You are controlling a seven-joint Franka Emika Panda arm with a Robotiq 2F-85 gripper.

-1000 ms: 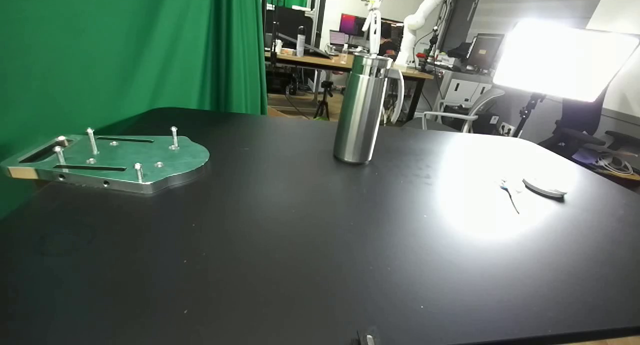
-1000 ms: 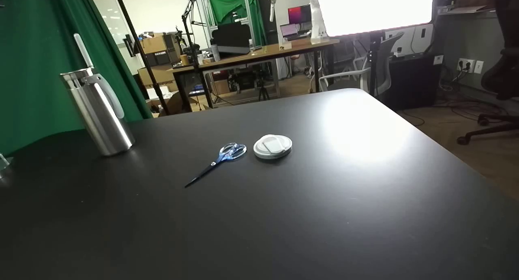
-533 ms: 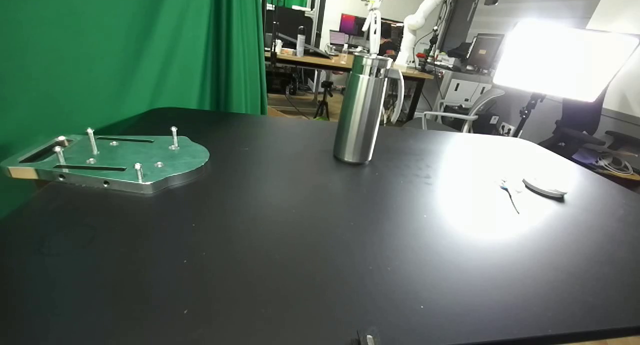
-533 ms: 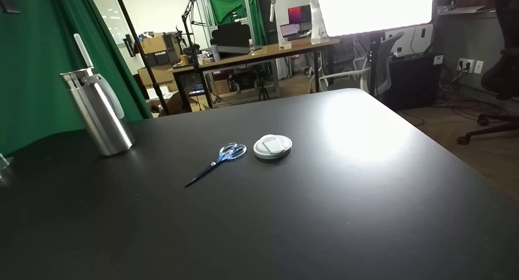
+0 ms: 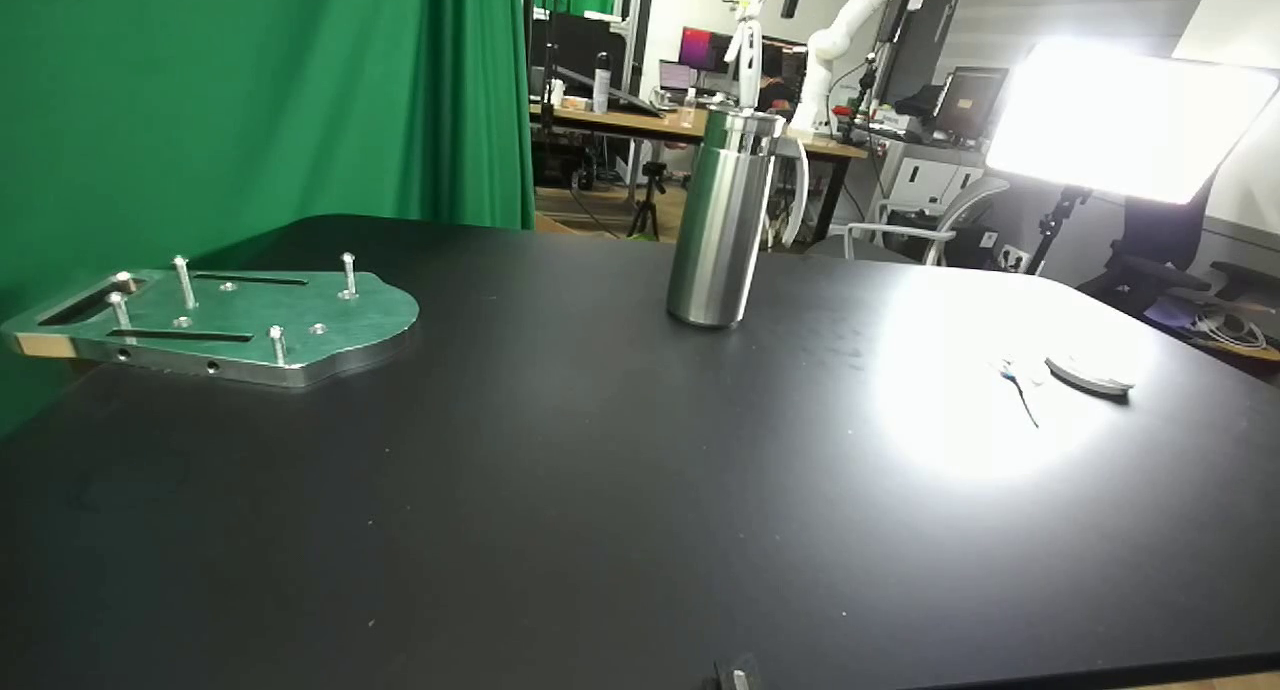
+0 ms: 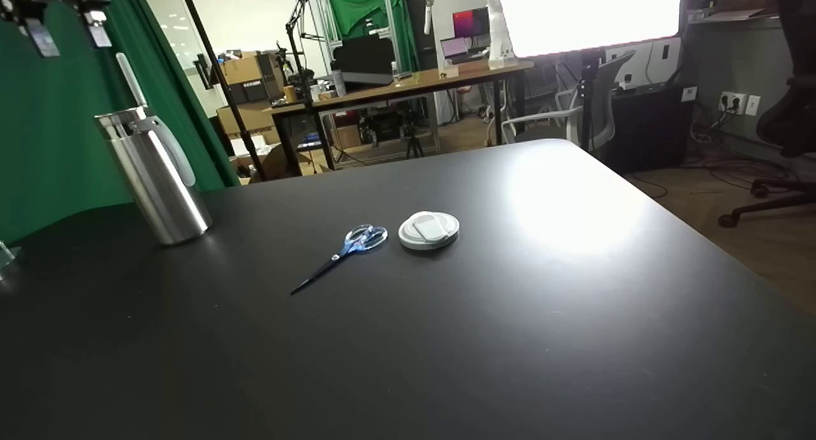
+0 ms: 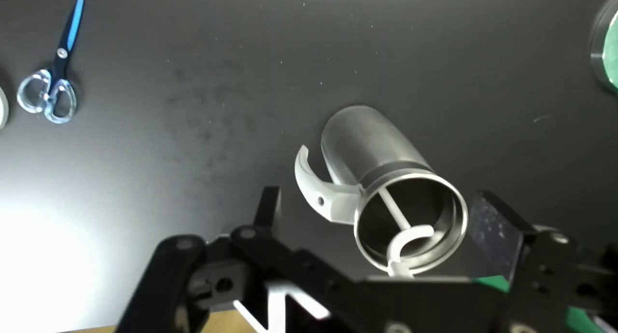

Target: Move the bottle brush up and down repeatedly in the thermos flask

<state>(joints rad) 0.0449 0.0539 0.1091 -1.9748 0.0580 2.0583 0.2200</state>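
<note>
The thermos flask is a brushed steel jug with a pale grey handle. It stands upright on the black table in both exterior views (image 5: 720,230) (image 6: 162,178) and shows from above in the wrist view (image 7: 369,140). The bottle brush (image 5: 748,65) stands inside it, its white handle (image 6: 131,80) sticking up above the rim. In the wrist view the brush's white stem and hooked handle end (image 7: 405,239) show; its head is hidden in the flask. My gripper (image 6: 70,37) is open and empty, above the flask. In the wrist view its fingers (image 7: 381,210) lie either side of the flask mouth.
Scissors (image 6: 341,255) and a round white lid (image 6: 429,230) lie on the table (image 6: 446,351). A green-topped metal plate with upright bolts (image 5: 230,320) lies near the green curtain (image 5: 250,100). A bright light panel (image 5: 1130,120) stands beyond the table.
My gripper has come into view at the upper left of an exterior view, moving right and down towards the flask and brush. The flask, brush, scissors and lid have not moved.
</note>
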